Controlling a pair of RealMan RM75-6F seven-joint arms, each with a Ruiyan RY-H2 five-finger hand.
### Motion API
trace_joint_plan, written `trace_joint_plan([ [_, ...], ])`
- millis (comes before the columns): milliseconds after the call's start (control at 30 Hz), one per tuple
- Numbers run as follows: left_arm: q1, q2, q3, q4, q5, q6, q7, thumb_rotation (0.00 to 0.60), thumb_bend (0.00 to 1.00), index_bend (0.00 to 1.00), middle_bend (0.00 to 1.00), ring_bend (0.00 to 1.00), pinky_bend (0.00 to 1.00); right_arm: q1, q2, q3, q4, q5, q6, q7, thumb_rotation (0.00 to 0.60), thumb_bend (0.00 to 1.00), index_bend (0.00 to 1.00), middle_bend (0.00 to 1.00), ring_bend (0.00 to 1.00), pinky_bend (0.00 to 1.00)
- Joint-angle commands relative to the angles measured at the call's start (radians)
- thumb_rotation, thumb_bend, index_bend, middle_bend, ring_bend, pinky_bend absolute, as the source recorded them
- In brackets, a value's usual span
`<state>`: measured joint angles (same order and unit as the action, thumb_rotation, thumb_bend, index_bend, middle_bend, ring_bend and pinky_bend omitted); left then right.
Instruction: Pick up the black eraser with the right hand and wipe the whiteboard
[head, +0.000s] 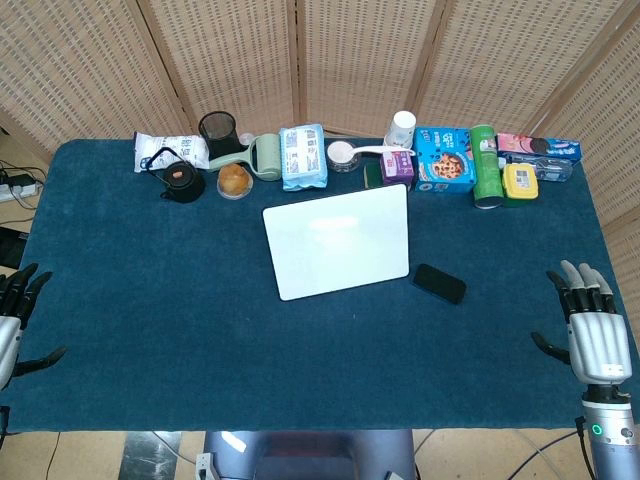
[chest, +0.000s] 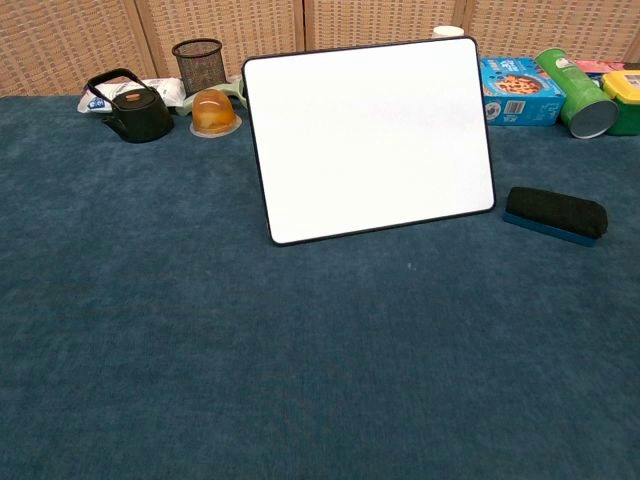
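The whiteboard (head: 338, 240) is propped up at a tilt in the middle of the blue table, its surface blank white (chest: 370, 135). The black eraser (head: 439, 283) lies just off the board's near right corner; the chest view shows it as a dark block on a blue base (chest: 556, 213). My right hand (head: 594, 328) hovers at the table's right front edge, fingers spread, holding nothing, well to the right of the eraser. My left hand (head: 14, 312) hovers at the left front edge, fingers apart and empty. Neither hand shows in the chest view.
A row of items lines the back edge: black teapot (head: 179, 180), mesh cup (head: 217, 128), orange jelly cup (head: 234, 181), wipes pack (head: 302, 157), white scoop (head: 372, 152), blue cookie box (head: 444, 160), green can (head: 486, 165), yellow box (head: 520, 182).
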<state>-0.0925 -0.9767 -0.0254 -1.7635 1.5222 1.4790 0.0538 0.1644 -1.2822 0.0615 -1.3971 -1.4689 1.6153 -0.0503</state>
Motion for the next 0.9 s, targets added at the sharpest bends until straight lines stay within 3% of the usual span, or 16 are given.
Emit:
trace_joint_plan([
  [33, 0.0, -0.001, 0.0, -0.002, 0.0, -0.001, 0.005, 0.6, 0.11, 0.0, 0.0, 0.0, 0.0, -0.002, -0.002, 0.003, 0.002, -0.003, -0.009, 0.004, 0.6, 0.0, 0.14, 0.09, 0.02, 0.09],
  [400, 0.009, -0.004, 0.004, -0.009, 0.011, 0.017, 0.01, 0.6, 0.11, 0.0, 0.0, 0.0, 0.0, 0.045, -0.048, 0.026, -0.02, 0.039, -0.147, 0.0, 0.6, 0.0, 0.14, 0.13, 0.08, 0.11],
  [700, -0.004, -0.002, -0.007, -0.002, -0.021, -0.012, 0.012, 0.6, 0.11, 0.0, 0.0, 0.0, 0.0, 0.203, -0.19, 0.154, -0.031, 0.176, -0.317, -0.196, 0.6, 0.0, 0.16, 0.23, 0.19, 0.16],
  [900, -0.007, 0.003, -0.009, -0.002, -0.028, -0.019, 0.004, 0.6, 0.11, 0.0, 0.0, 0.0, 0.0, 0.25, -0.26, 0.183, -0.048, 0.279, -0.365, -0.341, 0.6, 0.0, 0.18, 0.27, 0.23, 0.19],
])
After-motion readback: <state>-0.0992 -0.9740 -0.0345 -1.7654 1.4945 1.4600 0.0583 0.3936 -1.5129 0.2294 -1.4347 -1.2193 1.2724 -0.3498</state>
